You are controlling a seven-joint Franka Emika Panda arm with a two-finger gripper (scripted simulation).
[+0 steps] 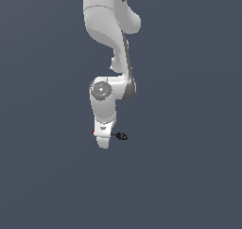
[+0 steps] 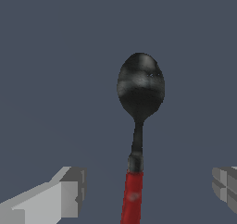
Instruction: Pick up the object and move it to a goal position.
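Observation:
The object is a small spoon-like tool with a dark red handle (image 2: 133, 197), a thin black shaft and a rounded black head (image 2: 140, 86). It lies on the flat grey ground. In the exterior view only its red end (image 1: 93, 132) and its black head (image 1: 123, 136) stick out from either side of the white hand. My gripper (image 2: 149, 190) is open, low over the tool. Its two grey fingers (image 2: 69, 195) stand wide apart with the red handle between them, touching neither. In the exterior view the gripper (image 1: 103, 142) points straight down and hides the handle's middle.
The white arm (image 1: 109, 43) comes down from the top of the exterior view. Plain dark grey ground (image 1: 189, 176) surrounds the tool on all sides. No other object shows.

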